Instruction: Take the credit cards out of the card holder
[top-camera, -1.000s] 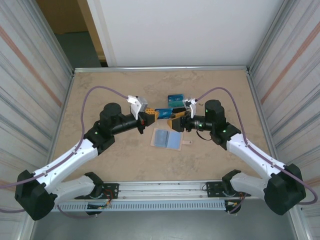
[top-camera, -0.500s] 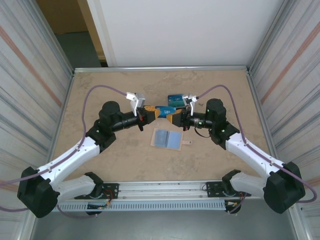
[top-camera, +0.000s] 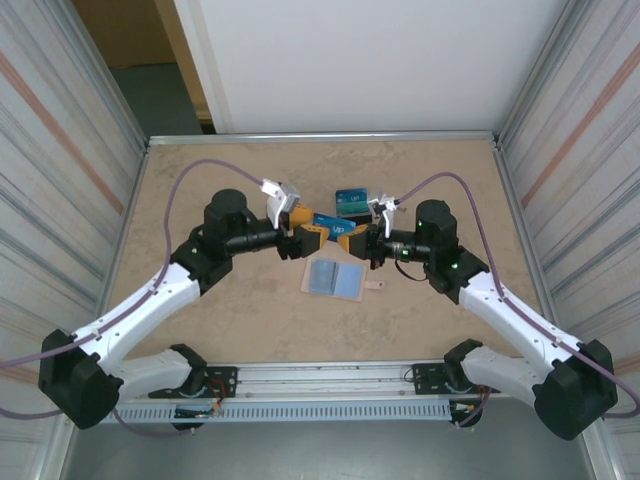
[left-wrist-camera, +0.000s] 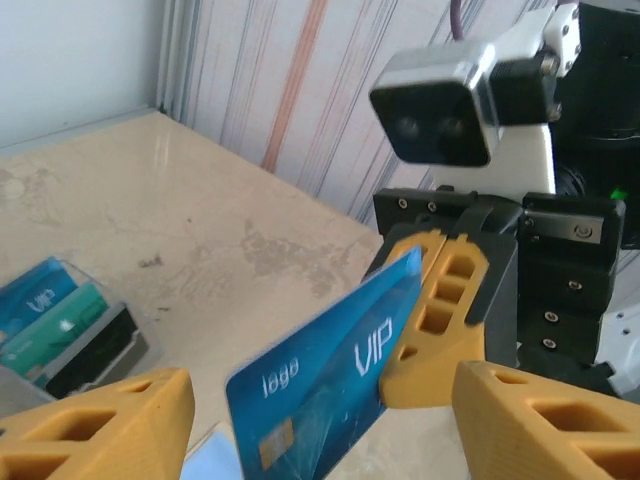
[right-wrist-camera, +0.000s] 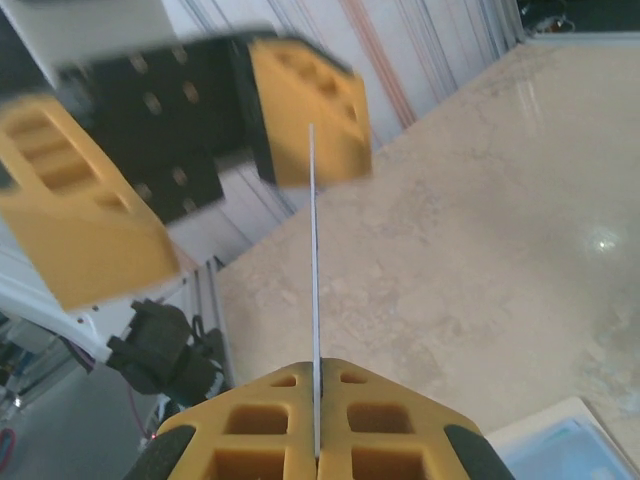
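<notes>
A blue credit card (top-camera: 328, 222) marked VIP hangs in the air between the two grippers. My right gripper (top-camera: 354, 238) is shut on its right end; the right wrist view shows the card (right-wrist-camera: 314, 250) edge-on, pinched between my right gripper's (right-wrist-camera: 316, 372) fingers. My left gripper (top-camera: 306, 238) is open, its fingers apart on either side of the card (left-wrist-camera: 320, 375) without touching it. The pale blue card holder (top-camera: 335, 278) lies open and flat on the table just below. More credit cards (left-wrist-camera: 45, 320), blue and teal, lie together at the back.
The cards at the back sit in a small clear tray (top-camera: 352, 203) behind the grippers. A raised metal rim (top-camera: 320, 137) borders the beige table (top-camera: 230, 330), with corrugated walls left and right. The arms' base rail (top-camera: 330, 385) runs along the near edge.
The blue card has passed from left to right: my left gripper opened and let go, while my right gripper shut on the card's other end. Both grippers shifted slightly.
</notes>
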